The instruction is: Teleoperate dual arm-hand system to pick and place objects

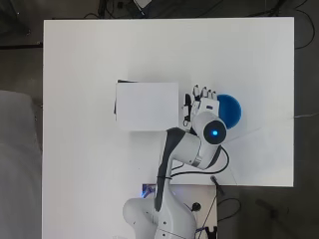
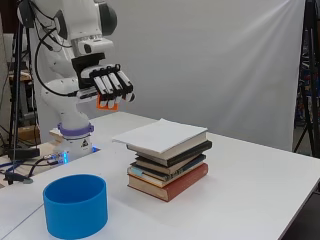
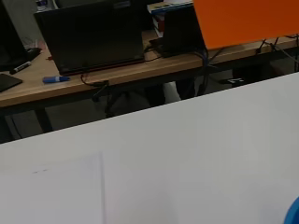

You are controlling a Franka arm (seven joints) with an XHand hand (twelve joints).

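My hand hangs in the air above the table, its fingers curled over a flat orange block. In the wrist view the orange block fills a corner, close to the camera. Seen from overhead, the hand is between a stack of books and a blue round container. The blue container stands upright and open near the table's front in the side view. Only a sliver of the blue container shows at the wrist view's edge. Most of the orange block is hidden under the fingers.
The stack of books has a white-covered book on top and a red one at the bottom. The white table stretches wide around them. Beyond the table's far edge, the wrist view shows a wooden desk with a dark laptop.
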